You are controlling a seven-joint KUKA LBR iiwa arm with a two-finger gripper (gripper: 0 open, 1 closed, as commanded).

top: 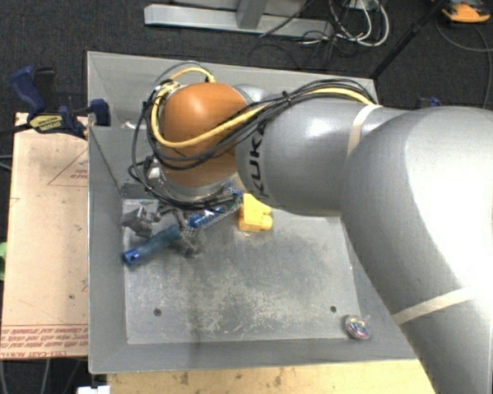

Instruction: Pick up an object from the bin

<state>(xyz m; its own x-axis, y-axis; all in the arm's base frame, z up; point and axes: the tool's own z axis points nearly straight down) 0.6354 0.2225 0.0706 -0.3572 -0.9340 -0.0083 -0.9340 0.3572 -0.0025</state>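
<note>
My gripper (169,219) is low in the bin's left part, under the arm's orange dome. Right below it lies a long blue handle-like thing (149,247), slanting down to the left. Touching the gripper's right side is a second blue piece (211,217). A yellow block (254,215) lies just right of that, partly hidden by the arm. The dome hides most of the gripper, and whether anything is held cannot be told.
A small shiny round thing (357,327) lies near the bin's front right corner. The bin's left wall is close beside the gripper. The arm covers the bin's back right part.
</note>
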